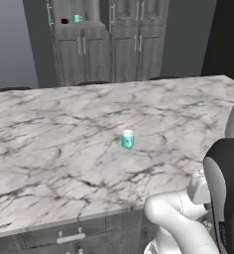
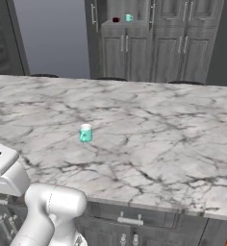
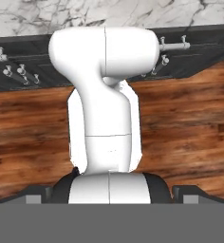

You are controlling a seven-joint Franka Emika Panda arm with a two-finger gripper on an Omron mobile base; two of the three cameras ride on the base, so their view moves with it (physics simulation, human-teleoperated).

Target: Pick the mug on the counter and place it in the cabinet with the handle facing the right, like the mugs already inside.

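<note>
1. Currently the cabinet [image 1: 96, 49] stands well beyond the far edge of the counter [image 1: 64, 144]; its shelf niche holds the mugs: a dark red mug [image 1: 65, 21] on the left and a teal mug [image 1: 78, 18] just beside it on the right.
2. From the right base view the same pair sits in the niche, the red one [image 2: 116, 19] left of the teal one [image 2: 129, 18]; handle directions are too small to tell.
3. Lower cabinet doors are closed, bar handles upright.
4. The mug [image 1: 127, 139] stands upright on the counter, alone, roughly mid-slab, white interior visible; seen also from the right [image 2: 85, 133].
5. Gripper: its jaws are spread to their widest and hold nothing.
6. Hand view looks down past the counter edge at drawer fronts [image 3: 19, 66] and wooden floor [image 3: 190, 128]; the mug is well apart from the hand.
</note>
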